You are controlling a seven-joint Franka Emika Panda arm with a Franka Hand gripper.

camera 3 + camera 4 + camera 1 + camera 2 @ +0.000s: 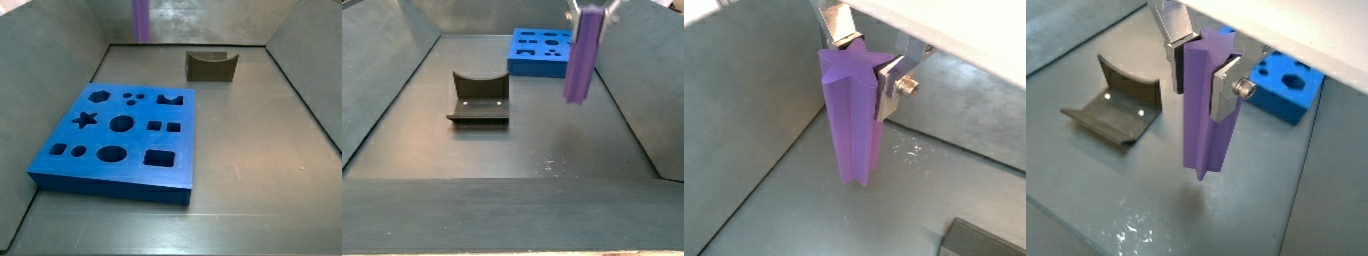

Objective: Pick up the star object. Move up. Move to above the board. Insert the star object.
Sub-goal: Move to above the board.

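The star object (852,110) is a tall purple ridged prism hanging upright, clear of the floor. It also shows in a wrist view (1204,105) and in both side views (140,20) (584,55). My gripper (862,58) (1201,58) is shut on its upper end, silver fingers (891,85) pressing on opposite sides. In a side view only the star's lower tip (592,8) shows at the frame's top. The board (118,143) is a thick blue block with a star hole (84,120) and other cut-outs. It lies on the floor apart from the gripper (543,52) (1283,88).
A squat olive-brown notched block (210,66) (478,100) (1114,104) stands on the grey floor away from the board and the star. Grey walls (54,60) enclose the workspace on all sides.
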